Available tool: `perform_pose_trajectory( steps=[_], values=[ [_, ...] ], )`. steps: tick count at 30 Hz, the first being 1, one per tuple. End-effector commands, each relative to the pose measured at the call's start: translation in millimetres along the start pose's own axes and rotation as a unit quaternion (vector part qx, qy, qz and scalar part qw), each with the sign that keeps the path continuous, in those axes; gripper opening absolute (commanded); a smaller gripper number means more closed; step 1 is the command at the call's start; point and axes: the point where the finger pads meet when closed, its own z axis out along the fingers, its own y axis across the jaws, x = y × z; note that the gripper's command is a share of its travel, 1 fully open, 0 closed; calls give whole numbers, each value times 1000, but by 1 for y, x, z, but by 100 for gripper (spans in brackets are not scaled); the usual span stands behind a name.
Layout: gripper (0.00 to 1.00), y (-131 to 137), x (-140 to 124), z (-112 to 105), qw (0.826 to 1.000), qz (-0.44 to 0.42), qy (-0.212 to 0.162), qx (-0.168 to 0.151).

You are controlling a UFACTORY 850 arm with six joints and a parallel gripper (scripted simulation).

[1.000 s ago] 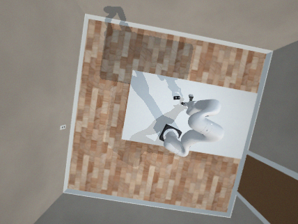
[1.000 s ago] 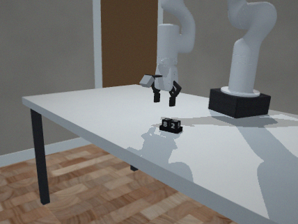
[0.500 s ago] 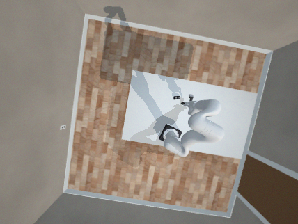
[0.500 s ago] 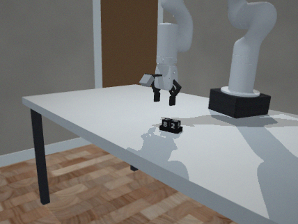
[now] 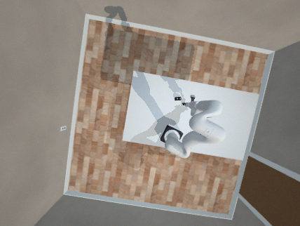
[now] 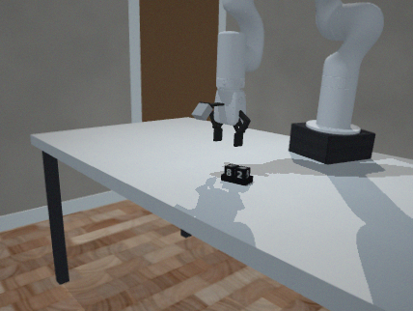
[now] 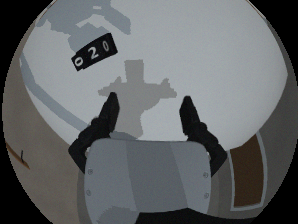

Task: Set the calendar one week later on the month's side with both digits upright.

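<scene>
Hanging open-fingered, hand [image 6: 229,135] above calendar [image 6: 237,174]

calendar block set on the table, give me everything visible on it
The calendar is a small black tray carrying two black cubes side by side, white digits on their faces. In the exterior view the near side reads 8 then 2; in the wrist view the top faces show 2 and 0. No month name is legible. It sits flat on the white table, in front of the arm's base. The open gripper hangs above and behind it, touching nothing.
</scene>
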Motion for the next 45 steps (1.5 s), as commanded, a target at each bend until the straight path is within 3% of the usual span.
perform_pose_trajectory(
  steps=[1, 8, 11, 18, 25, 27, 30, 31, 34, 39, 45],
  values=[
    [100, -5, 6, -2, 999, 40, -11, 0],
    [100, -24, 21, -7, 984, 177, -10, 2],
    [100, -24, 21, -7, 984, 180, -10, 2],
    [100, -42, 34, -12, 951, 308, -10, 2],
    [100, -60, 45, -18, 902, 431, -11, 0],
    [100, -60, 45, -18, 902, 431, -11, 0],
    [100, -70, 51, -21, 871, 491, -11, -2],
    [100, -70, 51, -21, 870, 493, -11, -2],
    [100, -77, 55, -23, 842, 540, -10, -4],
    [100, -84, 59, -26, 812, 583, -9, -7],
    [100, -87, 61, -27, 799, 602, -9, -8]
  ],
)
